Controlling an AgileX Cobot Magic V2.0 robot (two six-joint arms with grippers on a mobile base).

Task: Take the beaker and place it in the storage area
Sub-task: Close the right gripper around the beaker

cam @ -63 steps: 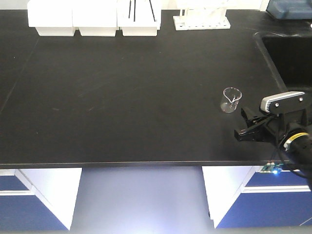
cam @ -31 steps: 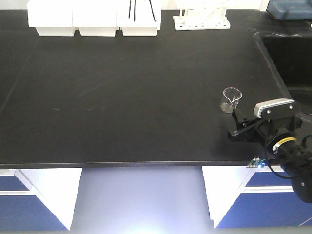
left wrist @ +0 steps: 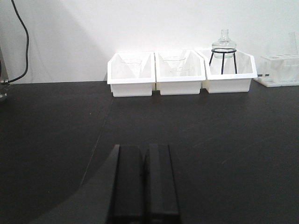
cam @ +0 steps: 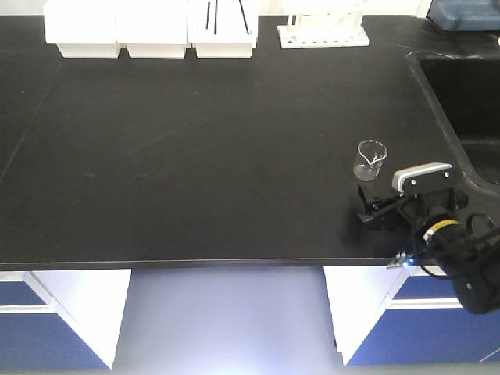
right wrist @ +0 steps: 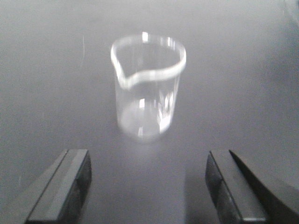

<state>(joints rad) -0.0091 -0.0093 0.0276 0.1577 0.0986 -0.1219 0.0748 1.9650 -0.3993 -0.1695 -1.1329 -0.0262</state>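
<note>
**Front view.** A small clear cylindrical glass beaker (cam: 371,159) with a pour spout on its rim stands upright on the matte-black worktop (cam: 195,156). It is in the right front part of the worktop, to the left of the recessed black sink (cam: 461,86). The right tool (cam: 366,209) is black, with a grey-white camera housing (cam: 422,176) over its wrist. It sits low over the worktop just in front of the beaker and does not touch it. Three white rectangular plastic trays (cam: 148,31) and a white test-tube rack (cam: 322,31) line the rear edge.

**Right wrist view.** The beaker (right wrist: 147,88) stands centred ahead of the right tool (right wrist: 145,161), with its spout turned toward the lower left of the view. The two black fingers (right wrist: 63,186) are spread wide at the lower corners. The gap between them is broader than the beaker, and only bare worktop lies in it. The picture is soft, but the beaker appears empty.

**Left wrist view.** The left tool (left wrist: 144,151) has its two black fingers pressed flat together with nothing between them, and it faces the white rear wall. The three trays (left wrist: 180,77) stand there in a row. The right-hand tray holds a clear glass flask in a black wire stand (left wrist: 223,51), and the rack (left wrist: 280,70) is just beside it.
</note>
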